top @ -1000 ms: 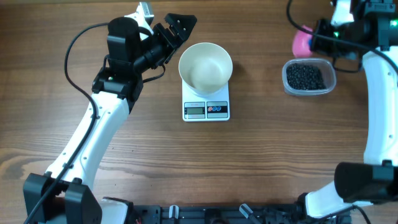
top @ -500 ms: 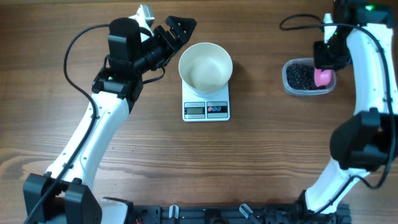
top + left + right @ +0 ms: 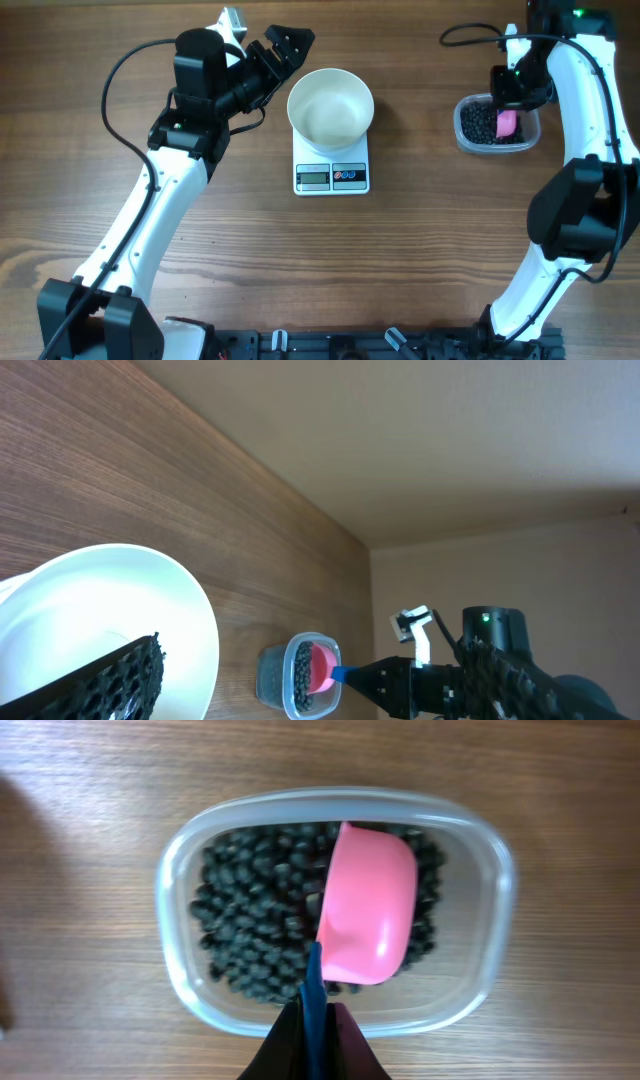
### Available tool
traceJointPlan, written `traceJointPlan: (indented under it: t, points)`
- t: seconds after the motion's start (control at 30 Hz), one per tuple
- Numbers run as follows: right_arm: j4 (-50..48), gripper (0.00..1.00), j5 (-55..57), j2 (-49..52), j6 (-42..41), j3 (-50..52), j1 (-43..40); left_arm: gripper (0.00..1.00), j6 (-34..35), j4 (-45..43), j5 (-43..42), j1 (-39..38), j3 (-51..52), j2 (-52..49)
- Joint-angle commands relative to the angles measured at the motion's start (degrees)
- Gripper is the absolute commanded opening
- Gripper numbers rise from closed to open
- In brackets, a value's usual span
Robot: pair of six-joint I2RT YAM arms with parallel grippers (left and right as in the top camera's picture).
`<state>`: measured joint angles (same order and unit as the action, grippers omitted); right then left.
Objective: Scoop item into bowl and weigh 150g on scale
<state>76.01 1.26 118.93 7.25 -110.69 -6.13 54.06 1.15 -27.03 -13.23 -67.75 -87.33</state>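
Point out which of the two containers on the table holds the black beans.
The clear plastic tub at the right: it holds the beans, with the pink scoop over them. The white bowl on the scale is empty.

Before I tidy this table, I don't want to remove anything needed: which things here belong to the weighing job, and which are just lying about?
Belong to the job: white bowl, on the scale; black beans in the clear tub; pink scoop, held by the right gripper at the tub.
Merely there: wooden table; a looping black cable.
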Motion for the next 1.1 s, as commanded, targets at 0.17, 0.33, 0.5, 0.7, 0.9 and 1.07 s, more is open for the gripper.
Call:
traceJointPlan:
  t: [0.17,0.33,0.5,0.7,0.9,1.07]
  points:
    - [-5.73,0.08,6.60,1.25,1.03,3.04,-0.48,1.00,-1.36,-0.07,1.18,-0.04,-1.33,-0.09]
    - [-5.44,0.07,-4.11,1.27,1.16,3.52,-0.61,1.00,-1.36,-0.04,1.18,-0.07,-1.33,-0.09]
    - [-4.11,0.08,-8.63,1.49,1.38,4.33,-0.61,1.00,-1.36,-0.04,1.18,-0.07,-1.33,-0.09]
    - [-6.71,0.31,-2.14,1.51,2.01,4.33,-0.87,1.00,-1.36,-0.04,1.18,-0.07,-1.33,-0.09]
    - [-9.33,1.00,-2.23,1.49,1.75,2.82,-0.96,1.00,-1.36,-0.04,3.98,-0.07,-1.33,-0.09]
    - [-9.97,1.00,-2.36,1.49,1.20,-4.96,-2.93,1.00,-1.38,0.13,4.44,-0.07,-1.33,-0.13]
